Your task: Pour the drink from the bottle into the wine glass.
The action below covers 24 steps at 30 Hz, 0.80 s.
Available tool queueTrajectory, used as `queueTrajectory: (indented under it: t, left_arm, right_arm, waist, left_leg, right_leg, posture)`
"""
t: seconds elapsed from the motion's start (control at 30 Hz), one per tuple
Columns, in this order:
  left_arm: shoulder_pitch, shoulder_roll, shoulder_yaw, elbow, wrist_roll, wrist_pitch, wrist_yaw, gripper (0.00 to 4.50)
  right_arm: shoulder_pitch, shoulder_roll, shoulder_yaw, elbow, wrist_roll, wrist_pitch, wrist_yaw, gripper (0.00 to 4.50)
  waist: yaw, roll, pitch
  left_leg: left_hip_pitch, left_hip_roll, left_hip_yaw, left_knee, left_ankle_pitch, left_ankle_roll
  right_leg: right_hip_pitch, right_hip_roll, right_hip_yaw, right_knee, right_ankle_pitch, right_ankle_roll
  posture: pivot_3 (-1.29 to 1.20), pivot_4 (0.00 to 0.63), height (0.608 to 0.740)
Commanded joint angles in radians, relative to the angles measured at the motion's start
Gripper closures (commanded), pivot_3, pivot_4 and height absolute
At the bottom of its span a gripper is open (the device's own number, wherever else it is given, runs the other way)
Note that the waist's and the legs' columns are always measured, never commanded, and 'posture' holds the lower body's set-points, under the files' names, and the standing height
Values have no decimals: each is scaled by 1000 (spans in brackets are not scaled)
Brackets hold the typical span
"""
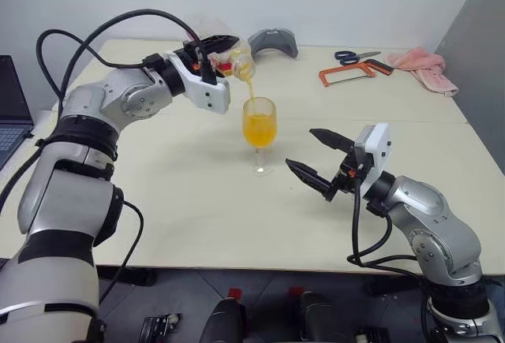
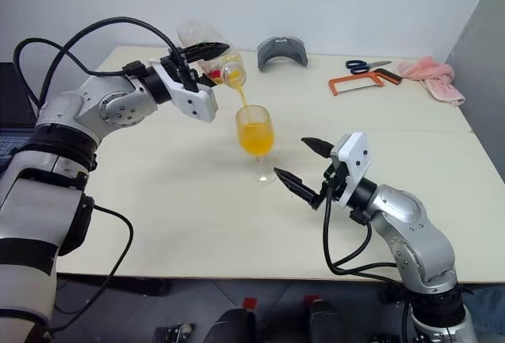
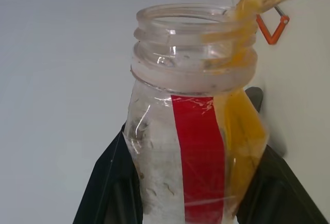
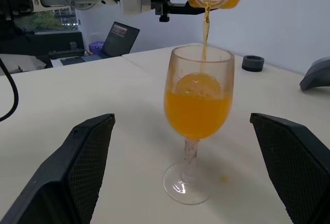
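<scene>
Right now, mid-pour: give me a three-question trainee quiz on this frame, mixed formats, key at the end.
1. True or false: the bottle is upright on the table.
2. Multiple choice: the right end effector is A) shut on the stem, B) open beside the wine glass, not touching it, C) holding the hacksaw.
3. Fill in: the drink in the glass is coloured ____.

Key: 1 false, the left end effector holds it tilted over the glass, stream falling in; 2 B; 3 orange.
</scene>
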Motion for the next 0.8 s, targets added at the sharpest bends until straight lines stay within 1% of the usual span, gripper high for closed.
queueTrajectory:
  t: [0.03,0.07,0.13,0.2,0.3,0.43,0.53,0.63,0.8]
  left_arm:
    - [53,-21,68,-62,-136,32,-74,2809]
    - [77,-30,82,-87,-167,46,-96,2809]
    - [137,-62,132,-142,-275,110,-161,2809]
    - [202,-92,188,-224,-387,202,-225,2809]
    - [298,-128,290,-361,-548,399,-280,2810]
    - [450,-144,424,-546,-718,692,-310,2811]
    - [573,-152,513,-650,-830,864,-332,2811]
    - [655,-160,602,-689,-916,975,-319,2811]
    - [692,-160,661,-699,-966,1037,-319,2811]
  right_arm:
    - [-6,-4,-1,-25,-15,-39,1,0]
    - [-7,-3,-1,-23,-20,-44,0,0]
    - [-12,2,0,-21,-26,-50,-2,0]
    - [-18,4,1,-22,-23,-47,0,0]
    - [-29,-8,18,-38,-8,-22,19,0]
    - [-37,-53,61,-75,14,38,64,0]
    - [-57,-68,114,-83,0,78,66,0]
    - [-97,-53,157,-66,-15,106,50,0]
    - [-152,-23,194,-35,-28,140,35,0]
  waist:
    - [-1,0,0]
    - [-1,0,0]
    - [-1,0,0]
    - [-1,0,0]
    - [-3,0,0]
    - [-18,1,-1]
    - [-25,1,-1]
    - [-25,1,-1]
    - [-12,-1,-2]
  left_leg:
    - [0,0,0,0,0,0]
    - [0,0,0,0,0,0]
    - [0,0,0,0,0,0]
    - [0,1,-1,0,0,-1]
    - [0,2,-1,1,0,-1]
    - [0,3,-4,1,0,-1]
    - [1,3,-5,1,0,-1]
    - [1,3,-6,1,0,-1]
    - [0,3,-10,4,0,0]
  right_leg:
    - [0,0,0,0,0,0]
    - [0,0,0,0,0,0]
    - [0,0,0,0,0,0]
    - [0,0,0,1,0,0]
    - [0,-1,0,1,0,0]
    - [0,0,0,2,0,0]
    - [0,0,1,2,0,0]
    - [0,0,1,3,0,0]
    - [1,-1,-1,2,0,0]
  posture:
    - [0,150,740]
    - [0,150,740]
    - [0,150,740]
    - [0,150,740]
    - [0,150,740]
    - [0,150,740]
    - [0,150,740]
    - [0,150,740]
    - [0,150,740]
